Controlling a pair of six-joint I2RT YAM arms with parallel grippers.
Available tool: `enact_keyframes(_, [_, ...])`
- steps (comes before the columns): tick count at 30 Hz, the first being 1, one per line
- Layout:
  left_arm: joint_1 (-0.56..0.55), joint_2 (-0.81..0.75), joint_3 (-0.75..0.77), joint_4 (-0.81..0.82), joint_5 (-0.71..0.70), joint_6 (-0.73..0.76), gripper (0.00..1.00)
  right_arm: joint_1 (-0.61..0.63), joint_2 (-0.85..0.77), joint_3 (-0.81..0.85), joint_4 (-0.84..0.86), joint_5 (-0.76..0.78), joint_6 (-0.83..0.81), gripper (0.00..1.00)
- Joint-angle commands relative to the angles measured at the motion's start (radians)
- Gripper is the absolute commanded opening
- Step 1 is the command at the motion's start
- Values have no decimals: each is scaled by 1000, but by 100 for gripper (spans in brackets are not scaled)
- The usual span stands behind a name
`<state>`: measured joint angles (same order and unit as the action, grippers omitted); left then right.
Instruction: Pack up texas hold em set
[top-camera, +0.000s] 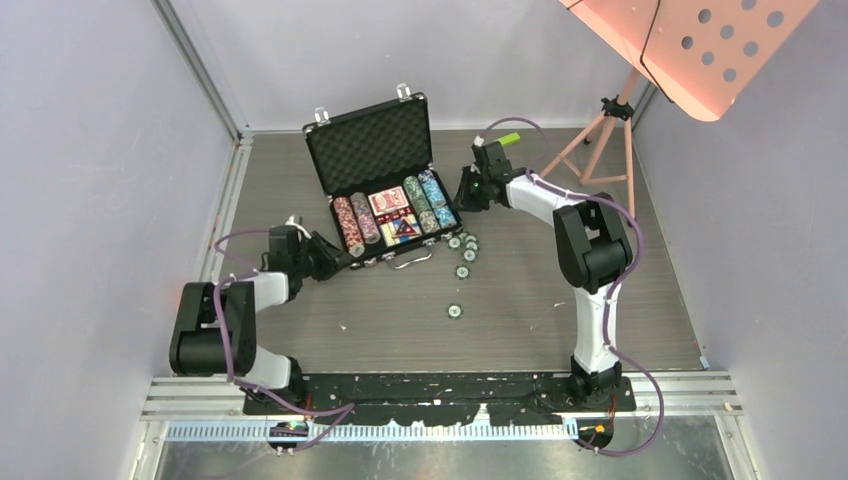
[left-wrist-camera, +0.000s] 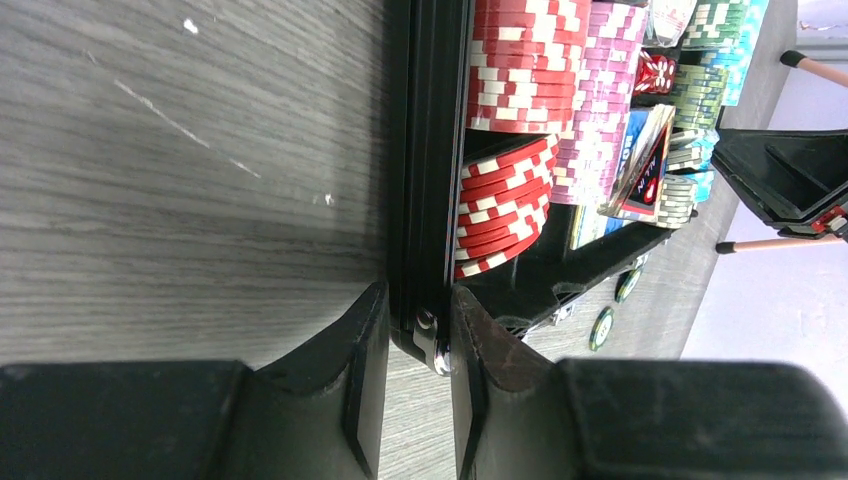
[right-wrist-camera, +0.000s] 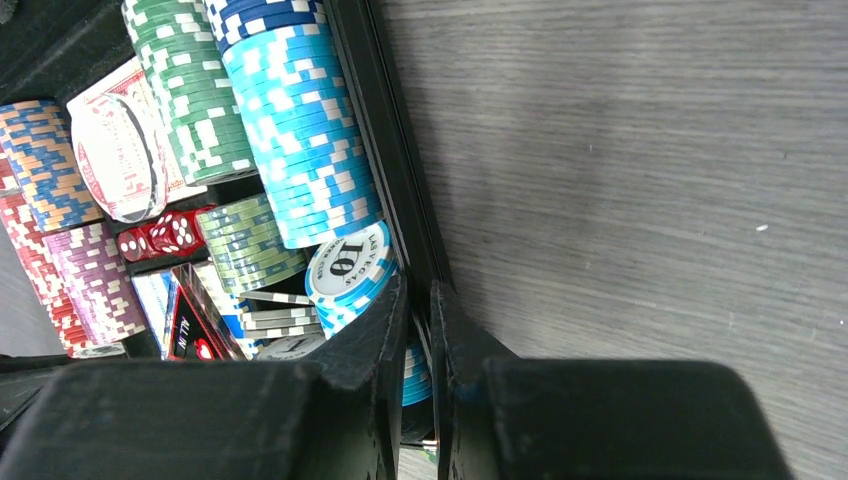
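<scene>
At each side wall of the briefcase (top-camera: 370, 148), left fingers (left-wrist-camera: 350, 370) and right fingers (right-wrist-camera: 365, 360) are clamped; better to hold it level, so the chip stacks (right-wrist-camera: 300, 150) do not spill.

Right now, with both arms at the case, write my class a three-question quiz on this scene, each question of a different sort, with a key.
1. True or false: the lid of the briefcase is shut.
2. Which part of the briefcase does the left tool clamp? A its handle, B its side wall, C its lid.
3. Fill the gap: the chip stack nearest the right tool is light ___.

Key: 1 false; 2 B; 3 blue.
</scene>
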<state>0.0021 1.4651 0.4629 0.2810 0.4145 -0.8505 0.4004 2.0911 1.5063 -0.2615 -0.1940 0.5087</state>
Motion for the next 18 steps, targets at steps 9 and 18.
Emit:
enact_keyframes(9, [-49,-184,-15,-234,19,41,8,46,-116,-56,-112,-10,48,10])
enact_keyframes(18, [-49,-285,41,-350,-19,55,22,-1,-151,-16,-133,7,51,40])
